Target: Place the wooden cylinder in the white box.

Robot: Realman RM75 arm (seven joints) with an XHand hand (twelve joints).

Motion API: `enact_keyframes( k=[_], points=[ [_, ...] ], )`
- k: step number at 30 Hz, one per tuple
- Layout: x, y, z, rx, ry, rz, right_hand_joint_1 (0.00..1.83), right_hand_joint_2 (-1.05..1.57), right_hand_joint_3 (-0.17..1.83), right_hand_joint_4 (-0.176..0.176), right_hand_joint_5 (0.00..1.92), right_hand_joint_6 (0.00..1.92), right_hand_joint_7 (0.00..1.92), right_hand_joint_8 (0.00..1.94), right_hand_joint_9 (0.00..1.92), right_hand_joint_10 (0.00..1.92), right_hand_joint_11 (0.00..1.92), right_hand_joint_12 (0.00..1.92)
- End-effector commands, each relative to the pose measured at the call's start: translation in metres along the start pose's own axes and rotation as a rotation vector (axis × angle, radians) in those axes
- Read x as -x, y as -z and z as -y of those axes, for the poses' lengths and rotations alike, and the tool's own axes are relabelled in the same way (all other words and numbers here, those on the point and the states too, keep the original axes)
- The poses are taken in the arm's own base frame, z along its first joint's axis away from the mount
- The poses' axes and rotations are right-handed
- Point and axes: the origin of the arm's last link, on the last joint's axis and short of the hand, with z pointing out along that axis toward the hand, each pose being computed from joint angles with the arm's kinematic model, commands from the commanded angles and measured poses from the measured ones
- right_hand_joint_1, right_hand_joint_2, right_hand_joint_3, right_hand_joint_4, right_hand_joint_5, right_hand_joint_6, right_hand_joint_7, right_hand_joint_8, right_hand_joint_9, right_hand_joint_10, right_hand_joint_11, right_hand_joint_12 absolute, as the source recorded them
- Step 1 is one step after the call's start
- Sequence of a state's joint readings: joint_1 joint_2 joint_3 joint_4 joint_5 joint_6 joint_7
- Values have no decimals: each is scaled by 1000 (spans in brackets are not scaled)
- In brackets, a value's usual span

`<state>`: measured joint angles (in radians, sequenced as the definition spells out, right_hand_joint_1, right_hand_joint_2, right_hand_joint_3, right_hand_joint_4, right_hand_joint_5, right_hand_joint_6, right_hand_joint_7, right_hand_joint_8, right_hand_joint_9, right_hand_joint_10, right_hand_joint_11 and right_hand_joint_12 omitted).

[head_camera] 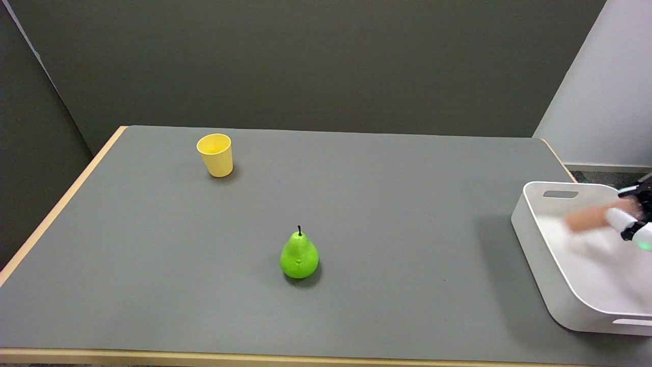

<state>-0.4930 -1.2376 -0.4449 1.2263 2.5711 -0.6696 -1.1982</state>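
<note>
Nearly complete: wooden cylinder [591,218], blurred, over the white box [540,255] at the desk's [356,204] right edge, apparently held by the right hand [634,216]; release into box outstanding.

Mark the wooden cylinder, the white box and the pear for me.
wooden cylinder [591,218], head view, on its blurred tan body above the box
white box [541,265], head view, on its outer left wall
pear [299,257], head view, on its green belly
</note>
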Motion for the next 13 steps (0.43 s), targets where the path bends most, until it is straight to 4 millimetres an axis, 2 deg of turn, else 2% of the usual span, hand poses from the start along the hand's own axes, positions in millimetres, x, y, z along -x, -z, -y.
enact_keyframes(
  k=[1,3,6,10,13],
  points=[
    [23,0,-8,-108,-208,82,437,539,847,3,103,354,34,201,-1,570,98,1333],
    [24,-5,-3,-126,-206,87,384,525,866,3,54,299,-1,28,-1,273,-1,1094],
    [26,-20,16,-192,-202,97,403,508,858,-11,37,222,-1,-1,-1,48,-1,913],
    [34,-48,60,-332,-192,133,397,496,837,-12,35,147,-1,-1,-1,-1,-1,846],
    [43,-73,106,-458,-174,164,383,505,844,-15,35,155,-1,-1,-1,-1,-1,844]
  ],
)
